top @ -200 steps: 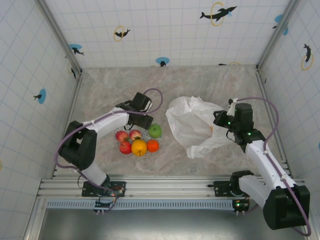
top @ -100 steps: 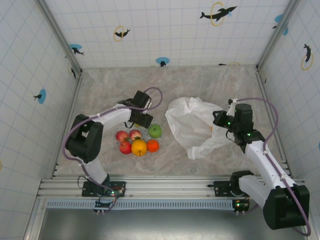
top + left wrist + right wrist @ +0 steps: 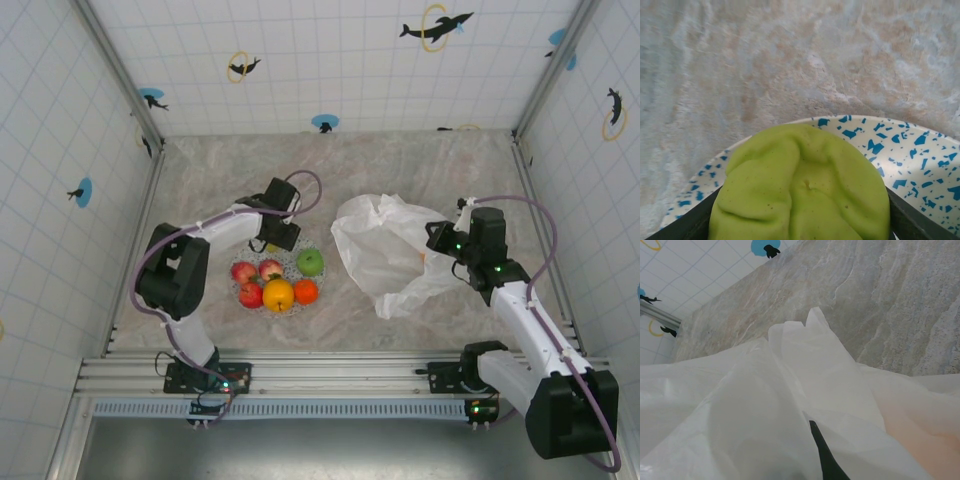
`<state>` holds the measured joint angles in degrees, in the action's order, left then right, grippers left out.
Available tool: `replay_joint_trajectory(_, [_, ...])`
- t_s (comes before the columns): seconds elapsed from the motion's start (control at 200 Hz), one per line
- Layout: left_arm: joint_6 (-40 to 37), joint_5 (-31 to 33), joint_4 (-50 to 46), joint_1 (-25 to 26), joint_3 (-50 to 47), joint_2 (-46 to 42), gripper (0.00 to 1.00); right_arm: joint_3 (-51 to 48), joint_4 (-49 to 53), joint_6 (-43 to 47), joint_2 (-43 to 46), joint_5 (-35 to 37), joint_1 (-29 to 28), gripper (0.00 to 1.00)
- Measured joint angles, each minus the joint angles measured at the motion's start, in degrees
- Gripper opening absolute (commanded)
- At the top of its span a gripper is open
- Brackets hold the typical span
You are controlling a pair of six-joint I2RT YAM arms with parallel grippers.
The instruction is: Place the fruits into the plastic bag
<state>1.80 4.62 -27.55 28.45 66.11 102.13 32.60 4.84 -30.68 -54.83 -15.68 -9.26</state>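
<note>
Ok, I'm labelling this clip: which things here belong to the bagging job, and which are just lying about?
Job: piled fruits, green fruit in the left gripper, plastic bag.
Lying about: speckled plate, dolphin stickers.

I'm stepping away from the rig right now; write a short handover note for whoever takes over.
Left gripper: shut on a green fruit, over the speckled plate at its far rim.
Right gripper: at the right edge of the plastic bag, film draped over it; grip unclear.
Six fruits sit on the plate.
An orange tint shows through the bag, possibly a fruit already inside.
Left to do: carry the green fruit to the bag, then the rest.
</note>
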Motion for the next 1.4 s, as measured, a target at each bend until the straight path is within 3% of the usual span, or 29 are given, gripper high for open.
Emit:
replay_joint_trajectory(0.135, [2.08, -0.13, 1.84, -0.02, -0.87, -8.17, 0.52, 0.00, -0.33, -1.27, -0.35, -0.55, 0.00, 0.00])
replay_joint_trajectory(0.335, [9.09, -7.13, 12.35, 1.22, -11.34, -30.36, 0.52, 0.00, -1.40, -4.00, -0.81, -0.94, 0.00, 0.00])
replay_joint_trajectory(0.425, [12.68, -11.17, 17.84, 5.62, -18.16, -38.51, 0.52, 0.00, -2.51, -5.42, -1.64, -1.33, 0.00, 0.00])
replay_joint_trajectory(0.52, [15.02, -13.35, 22.67, 12.37, -22.62, -40.85, 0.52, 0.00, -3.43, -6.47, -2.56, -1.90, 0.00, 0.00])
replay_joint_trajectory(0.666, [14.99, -12.90, 27.45, 24.37, -22.53, -34.95, 0.52, 0.00, -4.02, -7.89, -3.50, -2.64, -0.37, 0.00])
replay_joint_trajectory(0.786, [13.42, -11.80, 29.40, 29.29, -17.88, -25.70, 0.50, 0.00, -4.15, -8.35, -3.50, -3.17, -0.92, 0.00])
replay_joint_trajectory(1.121, [9.75, -3.52, 40.11, 30.27, -8.70, -6.86, 0.51, 0.02, -2.54, -8.22, -3.26, -7.91, -0.24, 0.00])
replay_joint_trajectory(1.401, [10.32, 0.59, 53.44, 30.27, -8.61, 2.69, 0.54, -2.69, -12.15, -20.31, -0.96, -12.66, 0.76, 0.00])
